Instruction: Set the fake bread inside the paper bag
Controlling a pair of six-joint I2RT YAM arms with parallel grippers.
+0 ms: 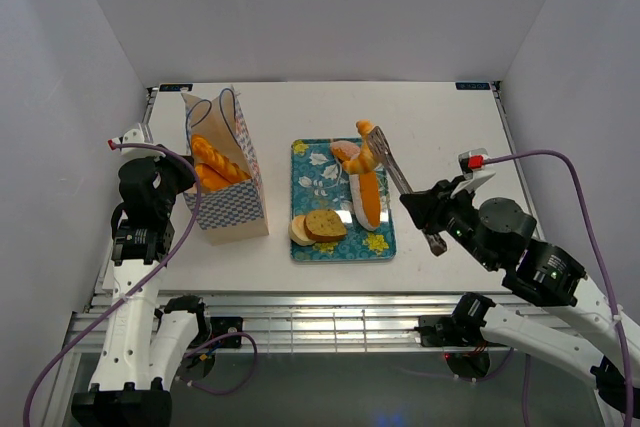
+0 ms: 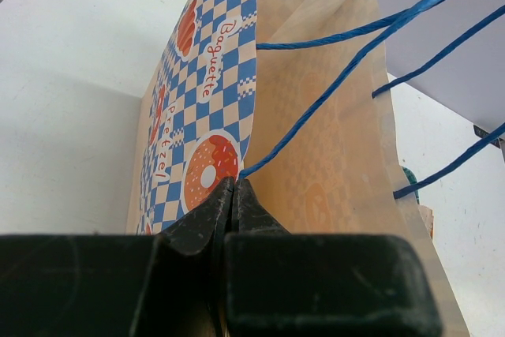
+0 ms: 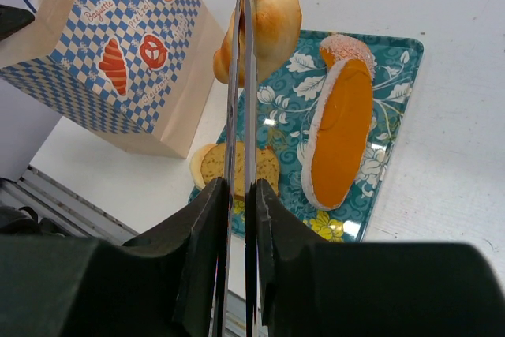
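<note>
The paper bag (image 1: 232, 192) stands upright left of the tray, with golden long rolls (image 1: 215, 162) inside it. My left gripper (image 1: 186, 183) is shut on the bag's left edge, where a blue cord handle (image 2: 347, 76) meets the paper (image 2: 331, 155). My right gripper (image 1: 422, 209) is shut on metal tongs (image 3: 239, 100). The tongs pinch a twisted golden bread (image 1: 368, 152), held above the tray; it also shows in the right wrist view (image 3: 272, 13). On the tray lie a long orange roll (image 3: 343, 132) and round slices (image 3: 264, 170).
The teal floral tray (image 1: 318, 179) lies at the table's middle, right of the bag. A pink-topped piece (image 1: 345, 150) lies at the tray's far end. The table's near edge and a metal rail (image 1: 330, 322) run in front of the arm bases.
</note>
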